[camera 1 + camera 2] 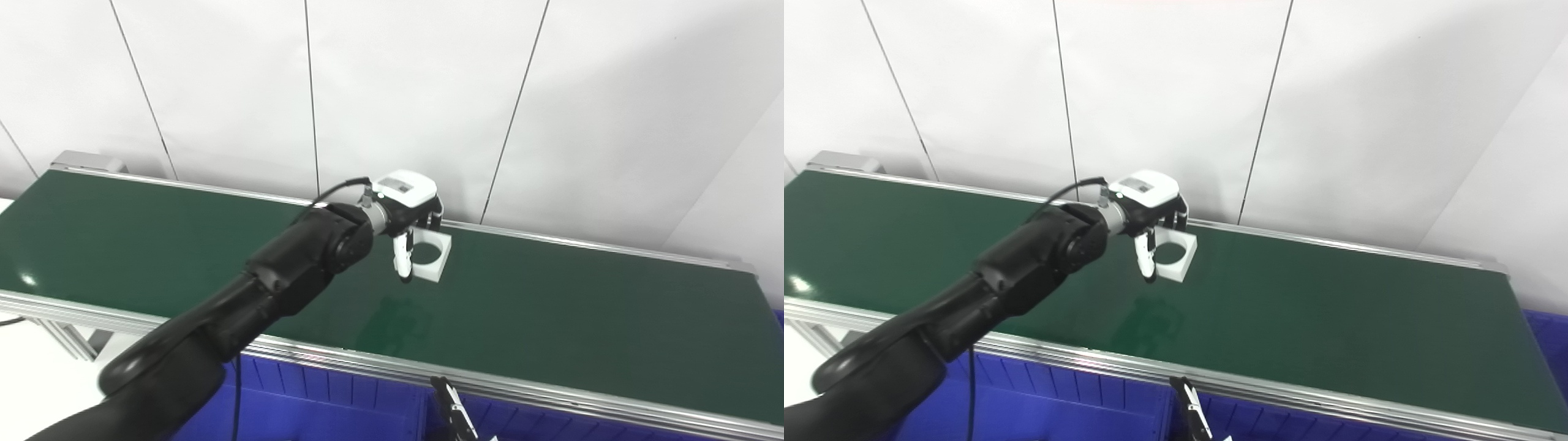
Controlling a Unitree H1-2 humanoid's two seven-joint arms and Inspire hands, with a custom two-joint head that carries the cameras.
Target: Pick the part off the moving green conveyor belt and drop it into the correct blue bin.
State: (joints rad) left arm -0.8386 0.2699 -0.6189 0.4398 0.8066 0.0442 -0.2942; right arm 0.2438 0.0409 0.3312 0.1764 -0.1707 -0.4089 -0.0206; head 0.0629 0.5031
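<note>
Part: white square block (pixel 430 256) with a round hole through it, sitting in the middle of the frame, over the far half of the belt and inside the left hand's grasp; whether it rests on the belt or is already lifted a touch, I cannot tell.
Belt: green conveyor belt (pixel 551 306) runs from upper left to lower right across the frame, silver rails on both edges, a faint reflection of the hand on it below the part.
Left arm: big black arm (pixel 257 288) sweeps in from the lower left, reaching right out over the belt.
Bins: blue bins (pixel 318 392) tucked along the bottom edge, under the near rail, with a divider near the centre.
Left hand: left hand (pixel 411 211) clamped on the part, fingers at its far edge, thumb (pixel 402 260) down its near-left side.
Right hand: only a dark fingertip sliver (pixel 453 407) pokes up at the bottom centre; open or closed, cannot tell.
Risk, grip: thin hold on the block's edges, so it could twist or slip out on the way.
Risk, belt: if the belt drags the part, the grip may shift.
Risk, drop: long carry back to the bins; releasing early drops it on the belt, and near the divider it could fall in the wrong bin.
Writing: a small label patch on the back of the hand, too small to read; nothing else legible.
</note>
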